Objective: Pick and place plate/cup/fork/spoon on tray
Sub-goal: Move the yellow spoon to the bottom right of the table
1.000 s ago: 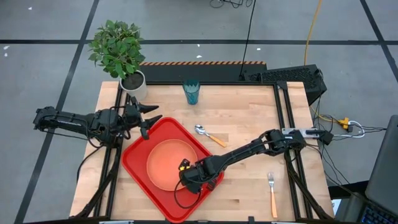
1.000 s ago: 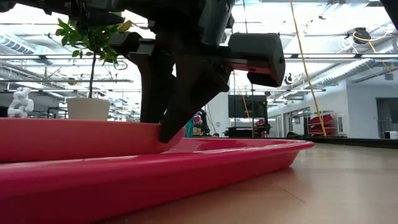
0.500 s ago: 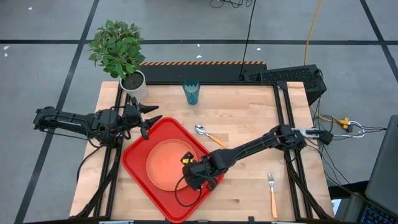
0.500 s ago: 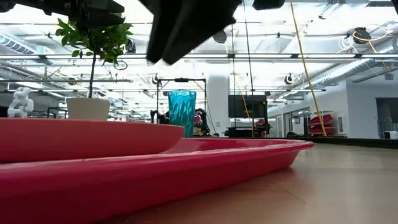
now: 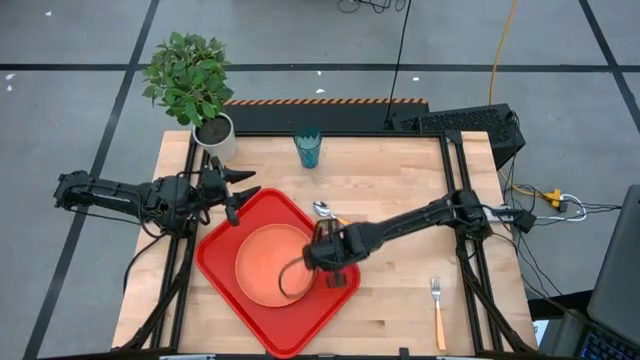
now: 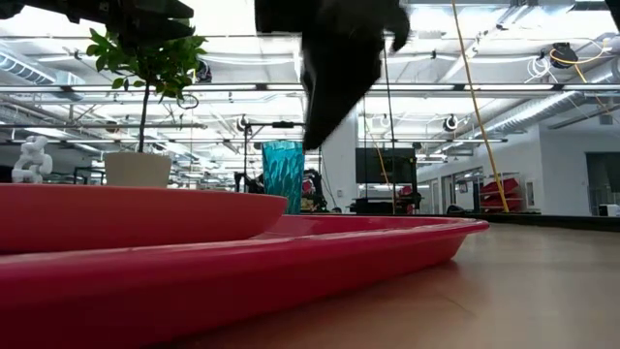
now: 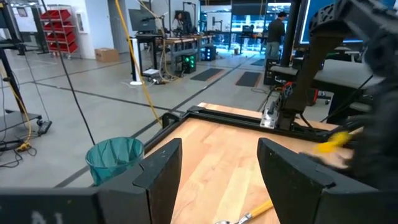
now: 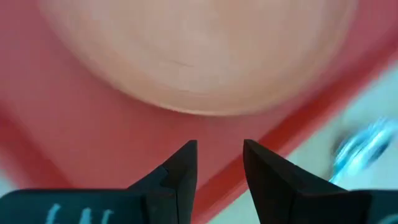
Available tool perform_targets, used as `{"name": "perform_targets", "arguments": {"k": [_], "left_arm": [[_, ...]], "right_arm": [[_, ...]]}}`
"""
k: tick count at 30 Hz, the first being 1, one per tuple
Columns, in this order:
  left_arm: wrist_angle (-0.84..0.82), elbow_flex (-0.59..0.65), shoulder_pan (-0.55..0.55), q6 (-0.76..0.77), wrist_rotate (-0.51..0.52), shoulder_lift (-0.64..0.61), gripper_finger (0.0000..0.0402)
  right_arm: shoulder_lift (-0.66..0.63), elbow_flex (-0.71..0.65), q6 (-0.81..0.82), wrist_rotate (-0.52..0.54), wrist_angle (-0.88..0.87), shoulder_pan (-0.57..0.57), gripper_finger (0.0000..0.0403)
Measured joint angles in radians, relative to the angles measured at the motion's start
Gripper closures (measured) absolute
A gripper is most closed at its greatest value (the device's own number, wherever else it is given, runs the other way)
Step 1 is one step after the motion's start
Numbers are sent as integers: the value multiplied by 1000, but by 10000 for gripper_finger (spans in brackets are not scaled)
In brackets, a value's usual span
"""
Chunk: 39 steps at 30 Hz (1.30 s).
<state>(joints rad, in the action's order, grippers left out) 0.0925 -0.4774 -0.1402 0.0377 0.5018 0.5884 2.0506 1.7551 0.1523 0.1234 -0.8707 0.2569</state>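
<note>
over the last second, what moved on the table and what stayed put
The right gripper lifted off the plate, empty, and swung from the tray's near edge toward the spoon. The plate stays on the tray; the cup, fork, spoon and left gripper, fingers apart at the tray's corner, did not move.

The high view looks straight down from above and takes in the whole tabletop (image 5: 400, 180) with floor on three sides. The low view sits at tabletop height, close against the tray (image 6: 291, 262) rim, facing level into the room. The left wrist view faces across the tabletop toward the room; it shares the cup (image 7: 115, 158) with the low and high views. The right wrist view looks down, very near the plate (image 8: 199, 56), shared with the high view
</note>
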Motion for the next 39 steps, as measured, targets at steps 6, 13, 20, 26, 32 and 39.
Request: {"name": "perform_targets", "arguments": {"k": [6,13,20,26,32,39], "left_arm": [[-10,0,0,1,0,0,188],[-14,0,0,-1,0,0,188],[-17,0,0,-2,0,0,188],[-24,0,0,0,1,0,188],[-24,0,0,3,1,0,188],[-24,0,0,6,1,0,188]], "right_arm": [[1,-102,127,-127,-6,-42,282],[1,-147,153,-125,-8,-65,282],[1,-151,226,-122,-37,-74,282],[1,-151,308,-68,-85,-75,282],[1,-151,306,70,-137,-75,282],[1,-156,247,177,-168,-113,276]]}}
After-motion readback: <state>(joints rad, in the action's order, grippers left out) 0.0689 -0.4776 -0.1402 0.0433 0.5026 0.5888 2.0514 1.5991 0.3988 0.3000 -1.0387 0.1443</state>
